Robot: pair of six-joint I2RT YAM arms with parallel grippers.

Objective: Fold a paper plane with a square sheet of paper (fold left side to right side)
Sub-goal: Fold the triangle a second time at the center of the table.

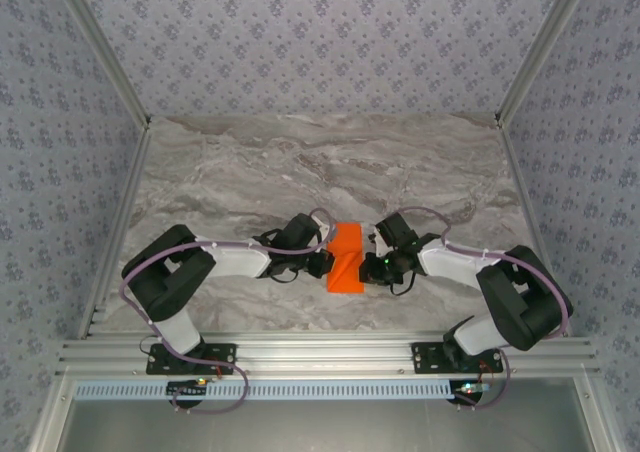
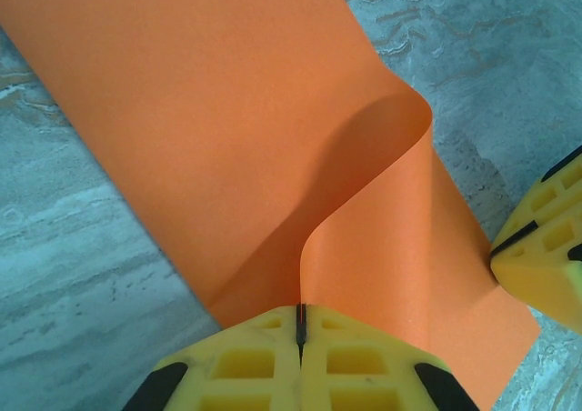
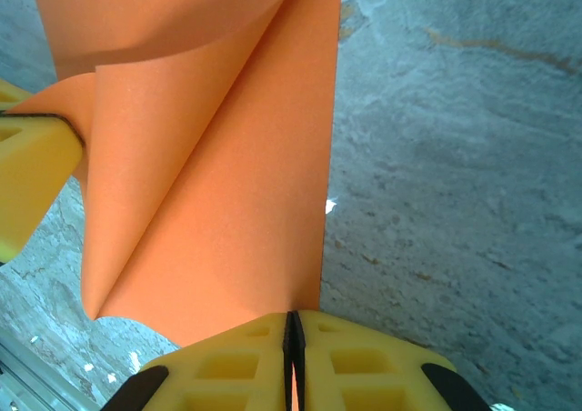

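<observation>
Top external view: the paper (image 1: 346, 259), bright orange and partly folded, lies near the front middle of the marble-patterned table (image 1: 300, 162), between the wrists of the two arms. The left gripper (image 1: 325, 263) meets its left edge and the right gripper (image 1: 369, 266) its right edge; both arms reach inward from their bases at the near rail, elbows bent outward. From above the paper reads as a narrow strip, longer front to back than side to side, with a darker shaded band across its lower half. Left wrist view: the yellow fingers (image 2: 245, 365) are pressed together, and the near edge of the paper (image 2: 209, 111) is pinched in the thin seam between them. From that seam a flap rises and curls over in a soft, uncreased bend, casting a shadow on the flat layer beneath, which rests on the table and runs away to the upper left. Of the right gripper, one yellow finger (image 2: 546, 256) shows at the right margin, touching the paper's far edge. Right wrist view: the fingers (image 3: 236, 370) here are nearly closed, with orange paper (image 3: 218, 211) caught in their seam. Its straight right edge runs upward over the grey table, while a lifted layer on the left curves toward a yellow finger (image 3: 27, 175) of the left gripper, which touches it.
</observation>
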